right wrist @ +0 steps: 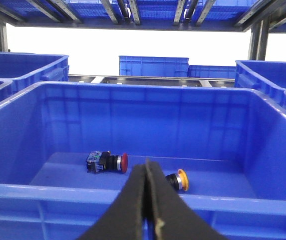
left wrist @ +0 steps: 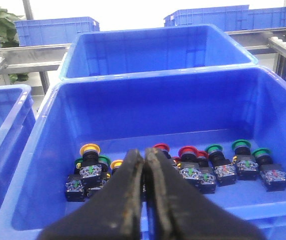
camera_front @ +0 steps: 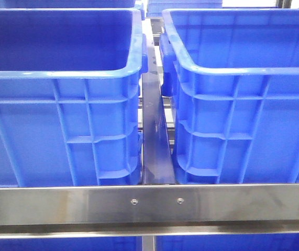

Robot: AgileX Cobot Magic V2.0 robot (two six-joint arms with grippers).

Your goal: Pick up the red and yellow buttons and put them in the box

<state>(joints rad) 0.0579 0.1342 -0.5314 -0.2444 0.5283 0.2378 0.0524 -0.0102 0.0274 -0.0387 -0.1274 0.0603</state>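
Observation:
In the left wrist view a blue crate (left wrist: 42, 150) holds several push buttons in a row: yellow-capped ones (left wrist: 89, 149), red-capped ones (left wrist: 187, 151) and green-capped ones (left wrist: 241, 145). My left gripper (left wrist: 144, 156) is shut and empty, above the crate's near side. In the right wrist view another blue crate (right wrist: 12, 120) holds one red button (right wrist: 107, 162) and one yellow button (right wrist: 178, 180) lying on their sides. My right gripper (right wrist: 145, 168) is shut and empty, above that crate's near rim. Neither gripper shows in the front view.
The front view shows two big blue crates, left (camera_front: 60, 78) and right (camera_front: 233, 73), with a narrow gap (camera_front: 154, 136) between them, behind a steel rail (camera_front: 149, 204). More blue crates (left wrist: 153, 50) and roller shelving stand behind.

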